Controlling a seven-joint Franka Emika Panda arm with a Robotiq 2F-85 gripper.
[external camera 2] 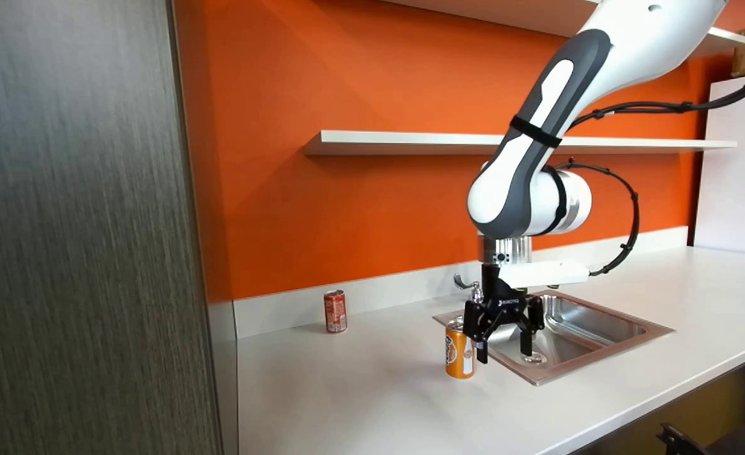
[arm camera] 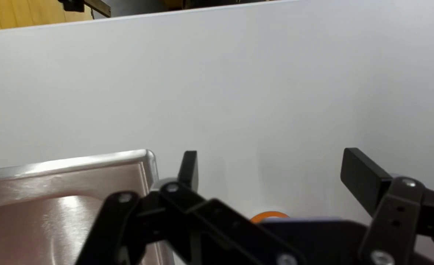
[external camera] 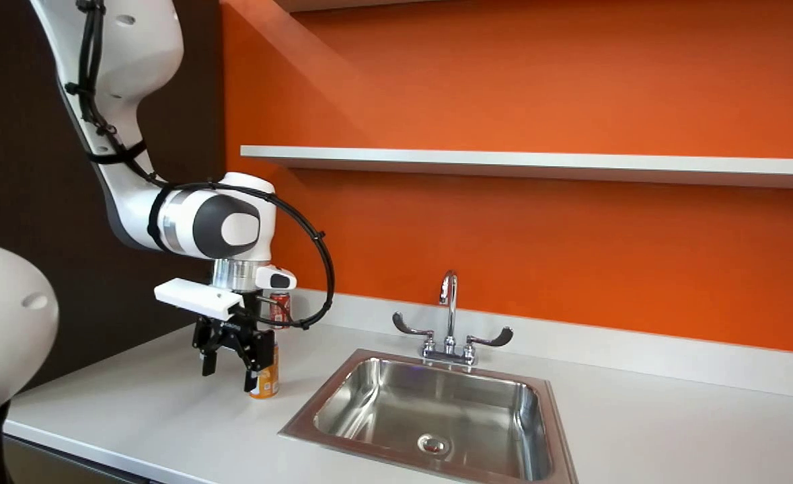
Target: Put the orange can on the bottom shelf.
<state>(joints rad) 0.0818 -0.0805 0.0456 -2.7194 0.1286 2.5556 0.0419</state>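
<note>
The orange can (external camera: 267, 383) stands upright on the countertop and also shows in an exterior view (external camera 2: 458, 354). The gripper partly hides it in both exterior views. In the wrist view only an orange arc of the can (arm camera: 268, 214) shows; the rest is hidden behind the gripper body. My gripper (external camera: 230, 376) is open with nothing between its fingers. It points down just above the counter, beside the can, as also seen in an exterior view (external camera 2: 504, 355) and the wrist view (arm camera: 270, 162). The bottom shelf (external camera: 537, 160) (external camera 2: 404, 140), long and white, spans the orange wall well above the gripper.
A red-and-white can (external camera 2: 335, 311) (external camera: 280, 310) stands near the back wall, partly hidden behind the arm. A steel sink (external camera: 557, 430) with a faucet (external camera: 450, 309) is beside the orange can. A dark cabinet side (external camera 2: 94, 227) bounds the counter (external camera 2: 321, 392).
</note>
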